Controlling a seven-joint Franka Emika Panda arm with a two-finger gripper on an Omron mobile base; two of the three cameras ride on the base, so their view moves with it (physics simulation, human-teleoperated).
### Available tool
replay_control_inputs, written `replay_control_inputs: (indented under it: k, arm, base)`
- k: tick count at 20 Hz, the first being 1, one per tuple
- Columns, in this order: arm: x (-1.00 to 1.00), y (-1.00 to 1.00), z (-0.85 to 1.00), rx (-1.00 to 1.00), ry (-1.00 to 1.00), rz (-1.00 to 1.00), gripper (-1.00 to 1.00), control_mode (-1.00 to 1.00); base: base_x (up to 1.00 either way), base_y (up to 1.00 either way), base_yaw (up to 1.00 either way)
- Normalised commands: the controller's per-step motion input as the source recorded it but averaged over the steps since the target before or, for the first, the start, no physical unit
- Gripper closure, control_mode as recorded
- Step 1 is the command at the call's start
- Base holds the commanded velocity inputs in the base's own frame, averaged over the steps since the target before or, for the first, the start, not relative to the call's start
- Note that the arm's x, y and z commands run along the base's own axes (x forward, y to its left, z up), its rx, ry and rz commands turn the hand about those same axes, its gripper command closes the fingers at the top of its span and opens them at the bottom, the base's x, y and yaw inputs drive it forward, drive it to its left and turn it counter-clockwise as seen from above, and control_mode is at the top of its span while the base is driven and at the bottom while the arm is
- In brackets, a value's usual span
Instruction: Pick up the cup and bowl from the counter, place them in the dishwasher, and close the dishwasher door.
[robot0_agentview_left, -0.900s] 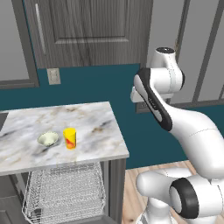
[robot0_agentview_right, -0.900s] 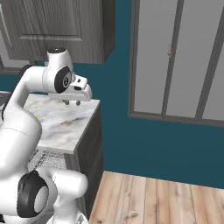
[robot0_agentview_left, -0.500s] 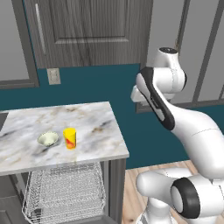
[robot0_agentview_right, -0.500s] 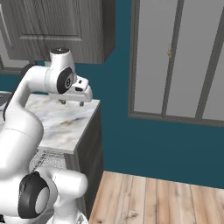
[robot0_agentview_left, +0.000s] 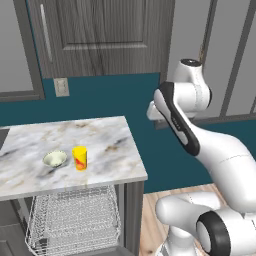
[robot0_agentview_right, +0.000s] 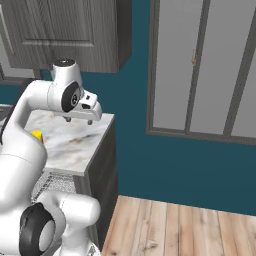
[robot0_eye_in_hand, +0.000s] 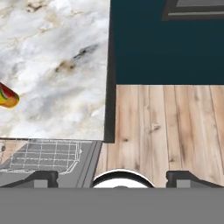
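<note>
Gripper (robot0_agentview_right: 81, 120) is spread wide and empty, held high over the counter's (robot0_agentview_left: 110, 142) right end. Cup (robot0_agentview_left: 79, 157) stands upright on the counter, left of the gripper and well apart, with the bowl (robot0_agentview_left: 55, 159) just beside it on its left. Below, the rack (robot0_agentview_left: 75, 217) sits in the dishwasher.

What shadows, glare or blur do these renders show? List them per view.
Left base view: sharp, soft shadows beside the cup and bowl on the counter, no glare. Right base view: even, flat light. Hand view: crisp, cup cut by the frame edge.
</note>
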Motion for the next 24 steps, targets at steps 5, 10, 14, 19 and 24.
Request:
replay_control_inputs:
  k: [5, 10, 14, 19, 24]
  arm:
    - [-0.08, 0.28, -0.25, 0.00, -0.05, -0.05, -1.00, -1.00]
    - [-0.02, 0.30, -0.31, 0.00, -0.05, -0.06, -1.00, -1.00]
    - [0.00, 0.23, -0.29, 0.06, -0.01, -0.05, -1.00, -1.00]
    - [0.00, 0.23, -0.28, 0.03, 0.00, -0.07, -1.00, -1.00]
    - [0.05, 0.35, -0.29, 0.01, 0.00, -0.09, -1.00, -1.00]
  base:
    - [0.00, 0.00, 0.00]
    - [0.00, 0.00, 0.00]
    - [0.00, 0.00, 0.00]
    - [0.00, 0.00, 0.00]
    - [0.00, 0.00, 0.00]
